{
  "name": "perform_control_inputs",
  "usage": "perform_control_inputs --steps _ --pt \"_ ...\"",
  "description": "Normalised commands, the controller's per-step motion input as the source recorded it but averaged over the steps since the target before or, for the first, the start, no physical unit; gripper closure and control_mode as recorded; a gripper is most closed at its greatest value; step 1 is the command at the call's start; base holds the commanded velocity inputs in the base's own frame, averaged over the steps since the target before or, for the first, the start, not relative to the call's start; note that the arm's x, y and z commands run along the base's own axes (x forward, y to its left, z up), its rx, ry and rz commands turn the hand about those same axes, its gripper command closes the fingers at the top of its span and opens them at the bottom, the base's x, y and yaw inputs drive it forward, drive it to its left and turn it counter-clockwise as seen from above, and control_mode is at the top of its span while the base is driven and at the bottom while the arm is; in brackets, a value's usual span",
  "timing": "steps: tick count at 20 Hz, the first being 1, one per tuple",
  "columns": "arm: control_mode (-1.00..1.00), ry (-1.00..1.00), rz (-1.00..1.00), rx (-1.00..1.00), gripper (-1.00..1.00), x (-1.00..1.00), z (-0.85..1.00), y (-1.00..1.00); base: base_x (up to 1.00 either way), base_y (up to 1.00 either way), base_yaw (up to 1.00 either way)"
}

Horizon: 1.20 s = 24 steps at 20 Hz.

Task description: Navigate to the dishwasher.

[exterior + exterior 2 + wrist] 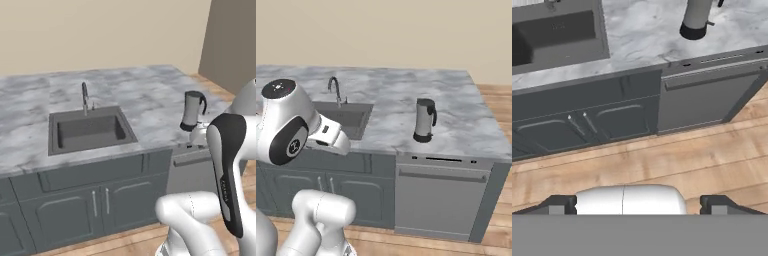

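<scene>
At the right end of the marble-topped desk, the dishwasher is sitting under the top, just beside the dark cabinet doors beneath the sink; its light-grey panel is carrying one long bar handle across the top. Judging by the base views, the robot is already standing close in front of the run of cabinets, but it is facing the sink cabinet more than the dishwasher, which is lying off to the right; so the approach is looking largely done, with a short shift rightward left to square up. The end effector is hanging over the wooden floor with its fingers spread wide, grasping nothing. Counting: one dishwasher; one sink; one faucet; one kettle standing upright on the desk above the dishwasher; two cabinet doors under the sink.
</scene>
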Motion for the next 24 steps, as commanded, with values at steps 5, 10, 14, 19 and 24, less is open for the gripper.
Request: perform_control_inputs --steps 5,10,14,19,24 --pt "1.0 0.0 0.0 0.0 -1.0 0.0 0.0 0.0 0.48 -1.0 0.0" --pt "1.0 0.0 0.0 0.0 -1.0 0.0 0.0 0.0 0.65 -1.0 0.01" --pt "1.0 0.0 0.0 0.0 -1.0 0.0 0.0 0.0 0.86 -0.79 0.04" --pt "1.0 0.0 0.0 0.0 -1.0 0.0 0.0 0.0 0.84 -0.33 0.06" --pt "1.0 0.0 0.0 0.0 -1.0 0.0 0.0 0.0 0.1 -0.02 0.1"
